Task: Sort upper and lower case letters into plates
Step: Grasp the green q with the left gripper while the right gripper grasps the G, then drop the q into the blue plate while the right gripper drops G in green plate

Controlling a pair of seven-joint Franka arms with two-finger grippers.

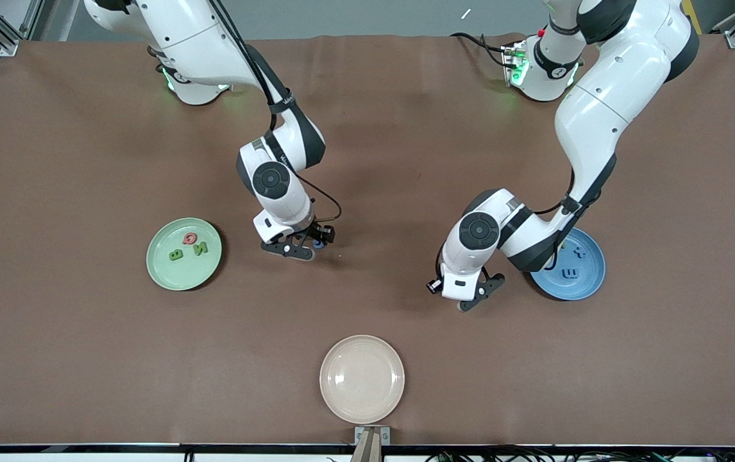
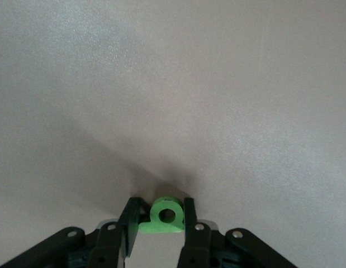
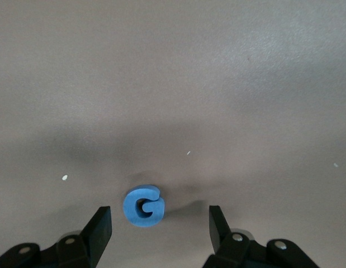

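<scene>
On the brown desk point(image 1: 85, 359) sit three plates: green plate point(image 1: 163, 274) with three letters, Q, N, B; blue plate point(image 1: 589, 276); cream plate point(image 1: 362, 378). Left pincer point(image 2: 160, 218) clenches a green letter point(image 2: 164, 216). Right pincer point(image 3: 160, 226), released, straddles a blue G point(image 3: 143, 206).

Matt brown table cover point(image 1: 406, 160), glossy white arm shells point(image 1: 605, 102), foam-like blue G point(image 3: 143, 207)

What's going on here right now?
Both arms are down at the table picking up letters. The left gripper is pinched on a green letter near the blue plate. The right gripper is open around a blue G beside the green plate, which holds three letters. The beige plate holds nothing.
</scene>
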